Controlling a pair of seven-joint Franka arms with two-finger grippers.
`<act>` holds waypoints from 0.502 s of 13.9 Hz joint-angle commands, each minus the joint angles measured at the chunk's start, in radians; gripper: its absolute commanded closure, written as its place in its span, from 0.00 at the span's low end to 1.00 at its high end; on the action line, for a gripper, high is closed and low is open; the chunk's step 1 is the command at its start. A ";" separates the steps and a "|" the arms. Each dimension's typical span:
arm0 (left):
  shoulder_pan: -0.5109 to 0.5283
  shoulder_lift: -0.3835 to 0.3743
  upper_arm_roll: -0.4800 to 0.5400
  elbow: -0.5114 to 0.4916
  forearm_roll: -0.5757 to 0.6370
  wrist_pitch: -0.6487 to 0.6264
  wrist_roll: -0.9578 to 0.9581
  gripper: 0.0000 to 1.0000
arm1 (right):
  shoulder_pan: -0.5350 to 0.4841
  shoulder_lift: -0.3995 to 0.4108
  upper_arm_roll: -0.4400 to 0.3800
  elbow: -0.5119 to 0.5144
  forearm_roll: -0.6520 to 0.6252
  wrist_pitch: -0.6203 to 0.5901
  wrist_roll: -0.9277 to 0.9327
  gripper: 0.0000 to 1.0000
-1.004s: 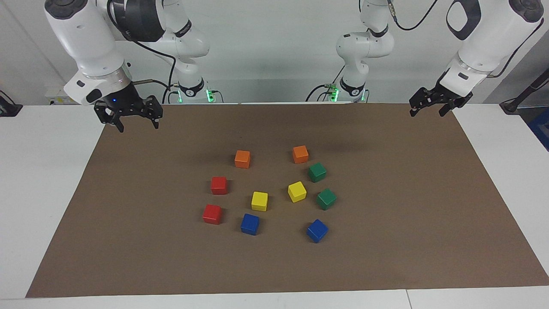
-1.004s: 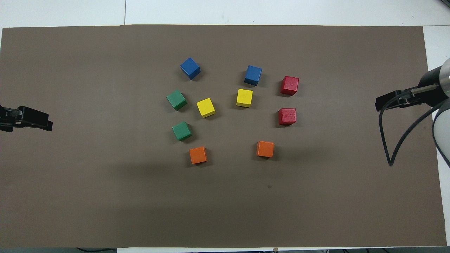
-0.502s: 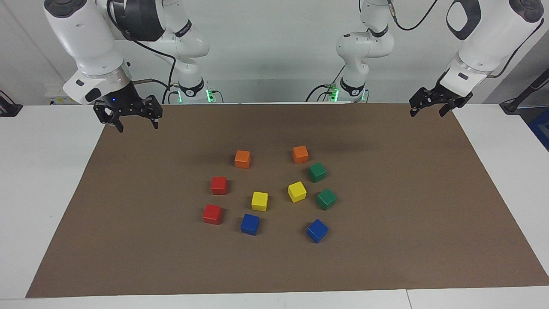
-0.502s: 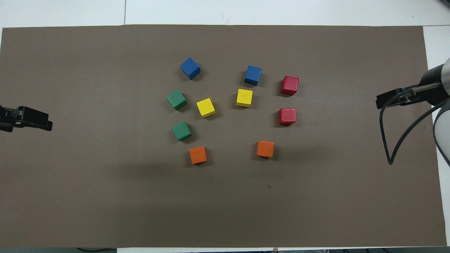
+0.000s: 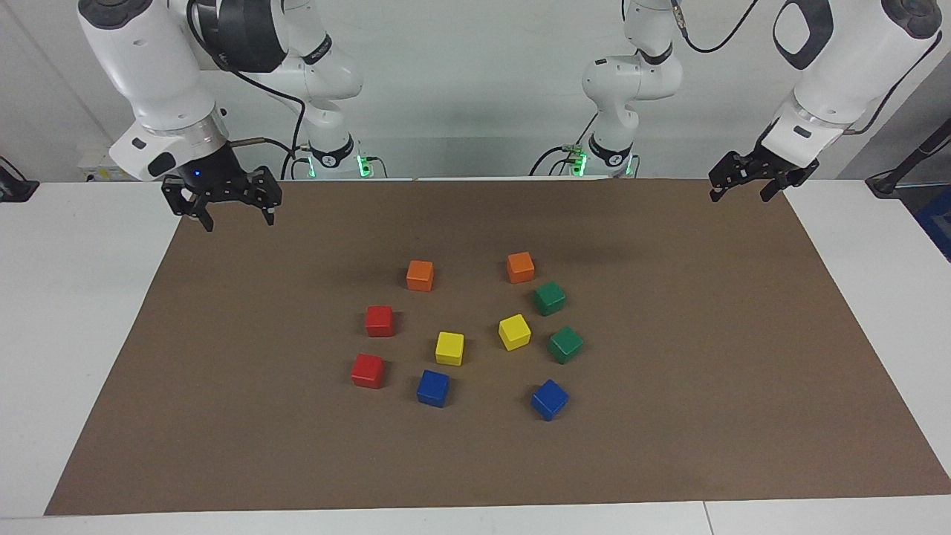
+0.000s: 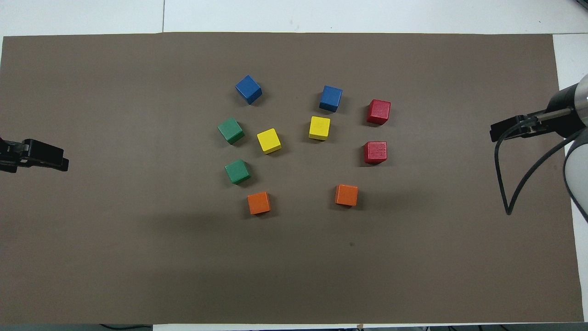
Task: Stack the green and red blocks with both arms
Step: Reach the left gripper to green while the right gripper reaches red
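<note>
Two green blocks (image 5: 550,298) (image 5: 565,344) lie on the brown mat toward the left arm's end of the cluster, also seen from overhead (image 6: 230,130) (image 6: 237,171). Two red blocks (image 5: 380,320) (image 5: 368,370) lie toward the right arm's end (image 6: 375,152) (image 6: 379,111). All four sit apart, none stacked. My right gripper (image 5: 240,221) (image 6: 505,129) hangs open and empty over the mat's side edge by its own base. My left gripper (image 5: 739,197) (image 6: 48,158) hangs open and empty over the mat's edge at its own end.
Between the green and red blocks lie two yellow cubes (image 5: 449,348) (image 5: 514,331). Two orange cubes (image 5: 420,275) (image 5: 520,267) sit nearer to the robots and two blue cubes (image 5: 433,388) (image 5: 549,399) farther out. The brown mat (image 5: 706,357) covers most of the white table.
The right gripper has shifted very slightly above the mat's side edge. The left gripper and all the cubes stay where they were.
</note>
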 commanded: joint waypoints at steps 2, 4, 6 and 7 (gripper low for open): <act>-0.003 -0.013 0.007 -0.007 -0.012 0.003 0.005 0.00 | 0.076 -0.005 0.014 -0.094 -0.004 0.108 0.216 0.00; -0.003 -0.013 0.007 -0.007 -0.012 0.003 0.005 0.00 | 0.122 0.067 0.014 -0.135 0.001 0.223 0.355 0.00; -0.003 -0.013 0.009 -0.007 -0.012 -0.008 -0.003 0.00 | 0.164 0.136 0.014 -0.148 0.020 0.310 0.477 0.00; -0.006 -0.027 0.007 -0.008 -0.012 -0.003 -0.024 0.00 | 0.176 0.163 0.014 -0.148 0.027 0.338 0.519 0.00</act>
